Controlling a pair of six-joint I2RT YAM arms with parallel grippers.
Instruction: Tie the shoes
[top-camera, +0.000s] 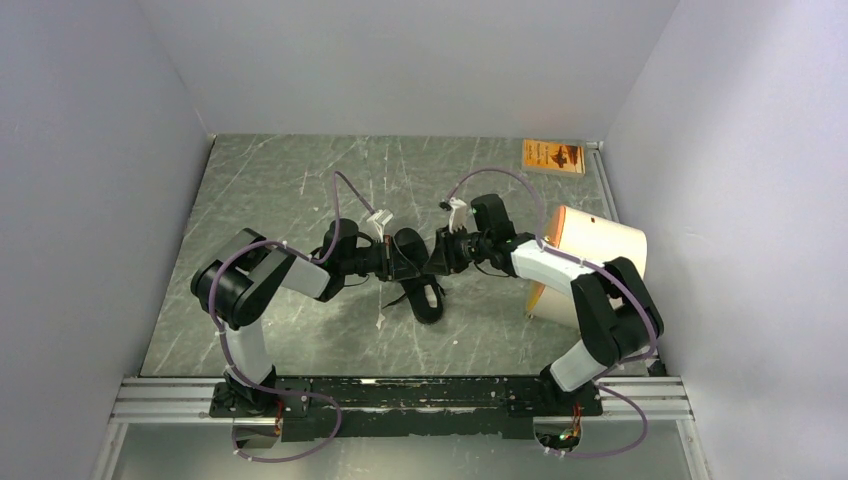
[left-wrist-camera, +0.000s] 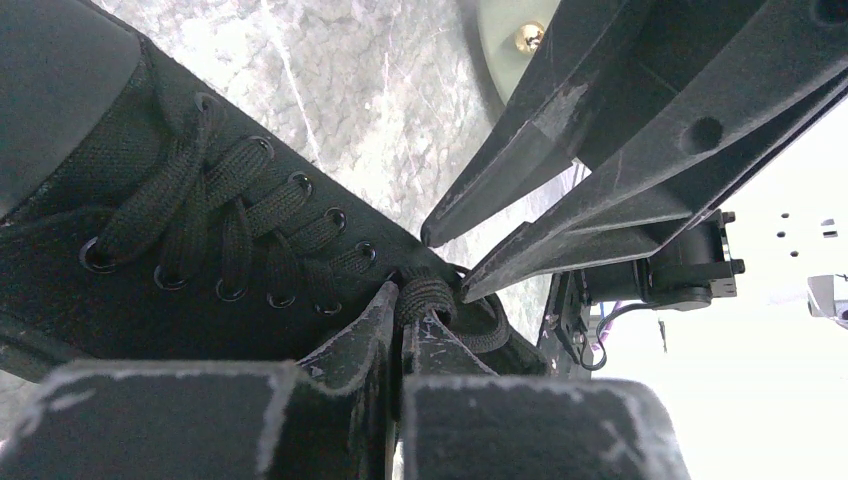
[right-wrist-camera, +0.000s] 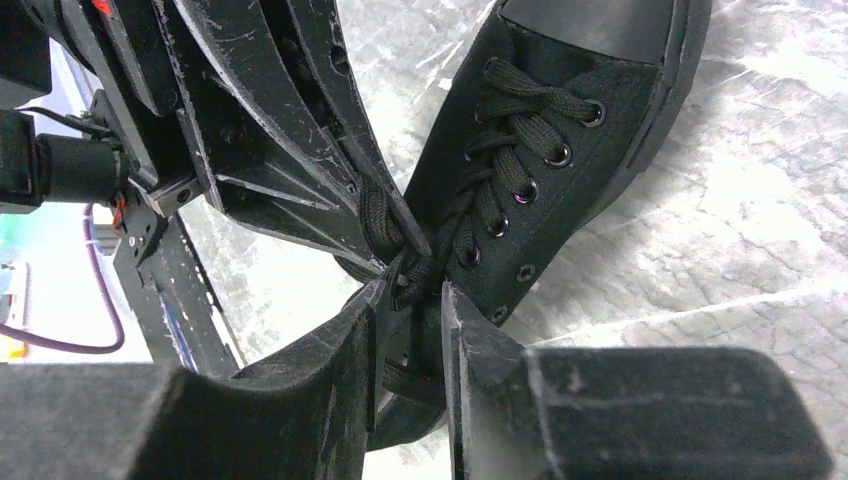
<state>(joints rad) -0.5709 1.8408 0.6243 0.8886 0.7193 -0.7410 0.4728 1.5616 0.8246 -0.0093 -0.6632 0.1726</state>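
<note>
The black shoe (top-camera: 424, 296) lies mid-table, toe toward the back, and shows in the left wrist view (left-wrist-camera: 120, 300) and the right wrist view (right-wrist-camera: 590, 150). My left gripper (top-camera: 398, 257) is over its laces from the left, shut on a loop of black lace (left-wrist-camera: 426, 298) at the top eyelets. My right gripper (top-camera: 441, 252) comes from the right; its jaws stand a little apart around the lace crossing (right-wrist-camera: 410, 285) by the shoe's opening. The two grippers' fingertips nearly touch. The left gripper's fingers (right-wrist-camera: 300, 190) show pinching lace in the right wrist view.
A cream-and-orange curved cylinder (top-camera: 597, 245) stands by the right arm. An orange box (top-camera: 553, 155) lies at the back right corner. A lace end trails on the table left of the shoe (top-camera: 381, 318). Grey walls close in three sides.
</note>
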